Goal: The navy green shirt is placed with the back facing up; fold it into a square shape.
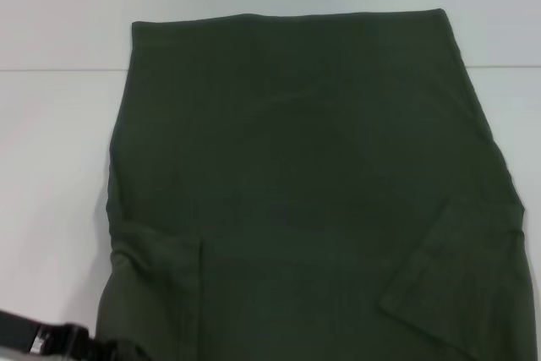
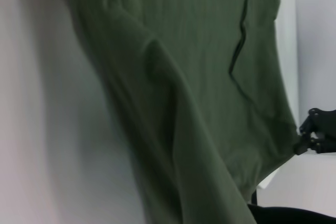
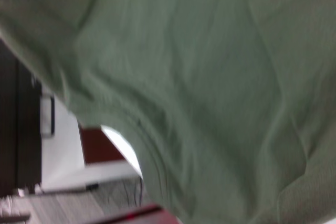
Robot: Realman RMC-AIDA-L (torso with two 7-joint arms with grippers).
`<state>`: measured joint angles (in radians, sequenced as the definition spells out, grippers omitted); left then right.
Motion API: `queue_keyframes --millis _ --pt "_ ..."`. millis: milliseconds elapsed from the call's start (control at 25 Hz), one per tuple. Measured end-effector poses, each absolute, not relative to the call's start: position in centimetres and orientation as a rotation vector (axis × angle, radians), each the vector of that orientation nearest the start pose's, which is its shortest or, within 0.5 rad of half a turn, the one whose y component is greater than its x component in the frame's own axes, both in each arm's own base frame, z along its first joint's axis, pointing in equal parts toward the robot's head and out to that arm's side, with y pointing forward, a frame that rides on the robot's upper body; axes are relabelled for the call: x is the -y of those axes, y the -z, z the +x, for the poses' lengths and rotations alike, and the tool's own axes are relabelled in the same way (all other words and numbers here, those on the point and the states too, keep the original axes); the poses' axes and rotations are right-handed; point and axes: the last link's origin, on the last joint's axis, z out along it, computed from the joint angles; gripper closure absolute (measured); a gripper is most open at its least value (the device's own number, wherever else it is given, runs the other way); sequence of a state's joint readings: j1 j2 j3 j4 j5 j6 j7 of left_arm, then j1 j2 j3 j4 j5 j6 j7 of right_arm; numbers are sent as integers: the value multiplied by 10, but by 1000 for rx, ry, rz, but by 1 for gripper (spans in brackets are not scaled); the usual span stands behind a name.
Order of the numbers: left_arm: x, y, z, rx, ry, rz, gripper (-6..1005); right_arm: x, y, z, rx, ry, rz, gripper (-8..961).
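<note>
Both sleeves of the navy green shirt (image 1: pixel 296 183) lie folded inward over its back as it spreads across the white table (image 1: pixel 51 150). The left gripper (image 1: pixel 59 341) sits at the shirt's near left corner, the right gripper (image 2: pixel 317 132) at the opposite near corner; both most likely grip it.

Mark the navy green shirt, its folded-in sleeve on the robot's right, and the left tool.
navy green shirt (image 1: pixel 296 150): head view, middle of the back panel.
right sleeve (image 1: pixel 444 281): head view, folded-in flap.
left tool (image 1: pixel 51 340): head view, dark body at shirt's near corner.
</note>
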<state>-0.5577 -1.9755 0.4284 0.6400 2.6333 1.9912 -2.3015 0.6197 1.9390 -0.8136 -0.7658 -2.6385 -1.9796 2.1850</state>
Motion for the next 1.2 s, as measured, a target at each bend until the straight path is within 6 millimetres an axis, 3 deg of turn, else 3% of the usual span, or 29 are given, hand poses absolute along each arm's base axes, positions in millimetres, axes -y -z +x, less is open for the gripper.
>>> queue_keyframes --millis 160,360,720,920,1200 --pt "-276 -39 -301 2161 368 -2502 962 -292 -63 295 -1776 207 -2743 855" --pt "-305 -48 -301 2078 697 -2298 961 -303 -88 302 -1804 -176 -2573 850" --pt "-343 -54 -289 1876 1187 -2050 961 -327 -106 308 -1654 -718 -2291 840" --pt "-356 -43 -283 1808 1301 -1966 961 -337 -104 312 -1591 -878 -2159 834" --pt "-370 -26 -278 1721 1313 -1900 962 -360 -81 322 -1534 -885 -1996 827"
